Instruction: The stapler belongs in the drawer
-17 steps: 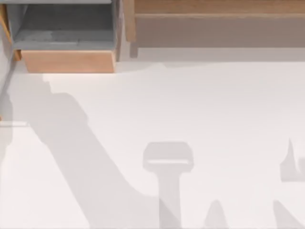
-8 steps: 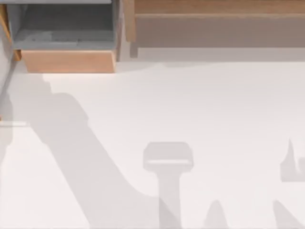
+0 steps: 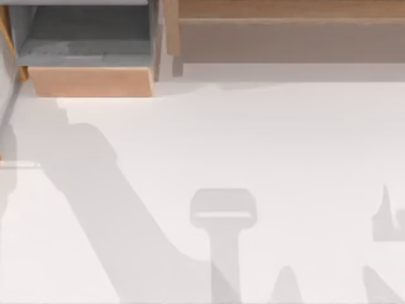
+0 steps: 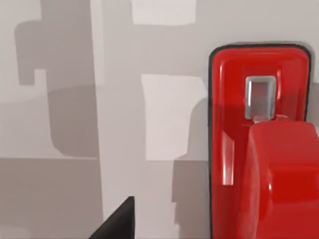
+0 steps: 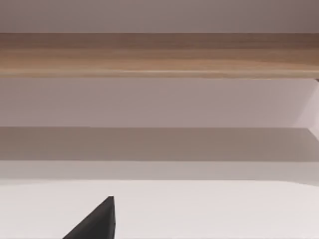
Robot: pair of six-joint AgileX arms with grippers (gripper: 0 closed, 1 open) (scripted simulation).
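Drawer [image 3: 88, 57] pulled out at the table's [image 3: 266, 139] far left corner, cabinet panel [image 3: 285, 25] along the far edge to its right, stapler [image 4: 259, 149] on the table

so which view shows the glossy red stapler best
The left wrist view: the glossy red stapler sits large against a pale grey surface, its squared end and a small metal window plain. The top view gives the open drawer instead; the right wrist view faces wooden cabinet panelling.

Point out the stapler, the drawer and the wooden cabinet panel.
stapler [image 4: 234, 149], left wrist view, on its glossy red top.
drawer [image 3: 88, 81], top view, on its tan front panel.
wooden cabinet panel [image 3: 285, 9], top view, on its brown face.
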